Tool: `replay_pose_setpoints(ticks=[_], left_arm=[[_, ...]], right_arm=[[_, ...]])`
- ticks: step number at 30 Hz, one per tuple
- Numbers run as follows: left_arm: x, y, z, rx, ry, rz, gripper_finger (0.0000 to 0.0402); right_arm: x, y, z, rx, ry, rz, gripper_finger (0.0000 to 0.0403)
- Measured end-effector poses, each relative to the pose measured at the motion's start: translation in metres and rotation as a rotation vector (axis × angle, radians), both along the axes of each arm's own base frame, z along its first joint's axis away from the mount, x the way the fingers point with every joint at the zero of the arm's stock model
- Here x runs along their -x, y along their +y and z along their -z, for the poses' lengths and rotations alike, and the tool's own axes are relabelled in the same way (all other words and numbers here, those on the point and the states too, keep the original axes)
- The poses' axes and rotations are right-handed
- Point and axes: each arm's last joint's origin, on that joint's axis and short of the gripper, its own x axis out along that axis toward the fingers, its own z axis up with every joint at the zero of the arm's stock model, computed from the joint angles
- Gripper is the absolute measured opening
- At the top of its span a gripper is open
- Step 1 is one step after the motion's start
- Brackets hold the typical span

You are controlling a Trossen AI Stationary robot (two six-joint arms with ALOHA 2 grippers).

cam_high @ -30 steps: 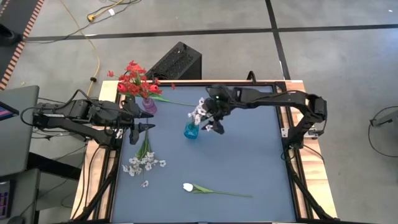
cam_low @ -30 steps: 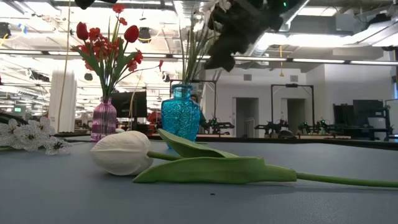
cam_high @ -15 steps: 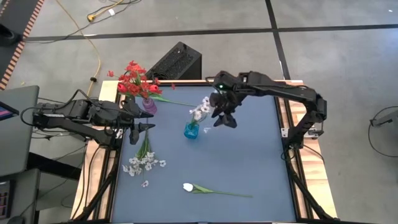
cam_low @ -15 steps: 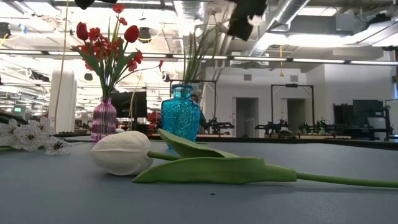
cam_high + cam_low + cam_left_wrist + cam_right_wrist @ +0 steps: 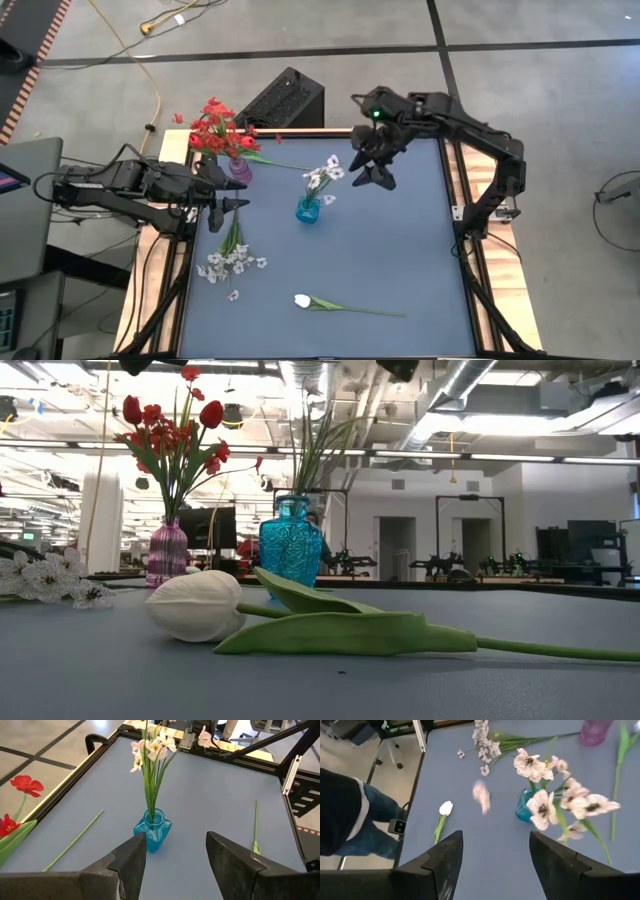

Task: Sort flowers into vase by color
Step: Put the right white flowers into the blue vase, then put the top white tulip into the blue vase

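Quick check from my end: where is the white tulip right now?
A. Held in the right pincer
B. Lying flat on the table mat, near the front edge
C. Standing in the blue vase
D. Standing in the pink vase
B: the white tulip lies on its side on the mat, apart from the blue vase, with nothing between the right pincer's open fingers.

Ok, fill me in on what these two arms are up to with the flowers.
They are sorting artificial flowers by colour. The red flowers stand in the pink vase, and a white blossom spray stands in the blue vase. The right gripper hangs open and empty above the table to the right of the blue vase. The left gripper waits open at the table's left edge. Another white blossom spray and a white tulip lie on the table, unsorted.
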Motion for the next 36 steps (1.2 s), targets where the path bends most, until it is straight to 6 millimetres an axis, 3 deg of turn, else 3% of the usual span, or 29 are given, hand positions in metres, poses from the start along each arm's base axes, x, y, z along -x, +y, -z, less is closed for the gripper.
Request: replay_pose_setpoints(ticks=[8, 12, 15, 20, 27, 31, 36], left_arm=[[0.000, 0.000, 0.000, 0.000, -0.001, -0.001, 0.0194], [0.000, 0.000, 0.000, 0.009, -0.002, -0.006, 0.0194], [0.000, 0.000, 0.000, 0.025, -0.006, -0.015, 0.0194], [0.000, 0.000, 0.000, 0.050, -0.011, -0.029, 0.0194], [0.000, 0.000, 0.000, 0.092, -0.020, -0.052, 0.0194], [0.000, 0.000, 0.000, 0.119, -0.025, -0.066, 0.0194], [0.000, 0.000, 0.000, 0.146, -0.031, -0.081, 0.0194]], right_arm=[[0.007, -0.031, -0.025, 0.087, -0.181, 0.090, 0.0255], [-0.004, -0.062, -0.025, 0.196, -0.268, 0.216, 0.0255], [-0.021, -0.093, -0.013, 0.199, -0.299, 0.311, 0.0255], [-0.052, -0.150, 0.038, 0.130, -0.214, 0.491, 0.0255], [-0.084, -0.210, 0.147, -0.013, 0.053, 0.626, 0.0255], [-0.098, -0.212, 0.202, -0.145, 0.198, 0.585, 0.0255], [-0.118, -0.190, 0.233, -0.109, 0.276, 0.460, 0.0255]])
